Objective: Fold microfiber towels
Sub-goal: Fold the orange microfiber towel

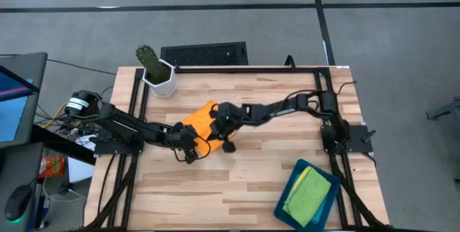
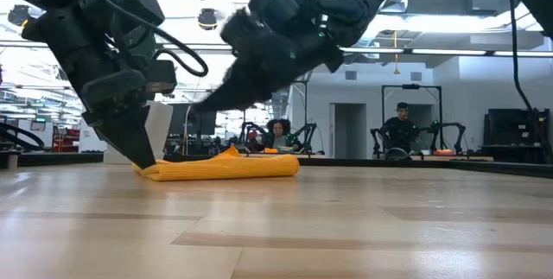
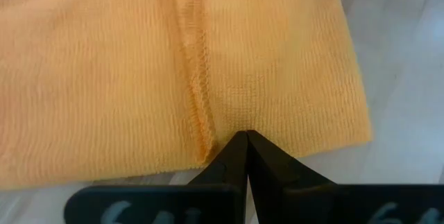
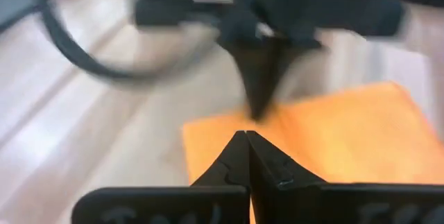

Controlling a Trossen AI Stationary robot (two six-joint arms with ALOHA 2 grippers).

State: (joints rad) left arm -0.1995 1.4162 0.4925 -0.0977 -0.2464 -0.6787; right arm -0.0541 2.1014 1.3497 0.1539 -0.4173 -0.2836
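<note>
1. Wooden table (image 1: 251, 182) carries everything, bare planks closest to the low camera.
2. Orange towel (image 1: 200, 121) lies folded near the table's middle; the green towel (image 1: 307, 192) sits in a teal tray (image 1: 284, 205) at the near right corner.
3. Left gripper (image 3: 246, 137) has its jaws pressed together, tips touching the orange towel's edge.
4. Right gripper (image 4: 244, 135) hangs above that towel, jaws closed on nothing.

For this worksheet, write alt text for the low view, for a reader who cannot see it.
A folded orange towel lies on a wooden table. The shut left gripper presses its left end, while the shut right gripper hangs above it. People sit in the workshop behind.
</note>
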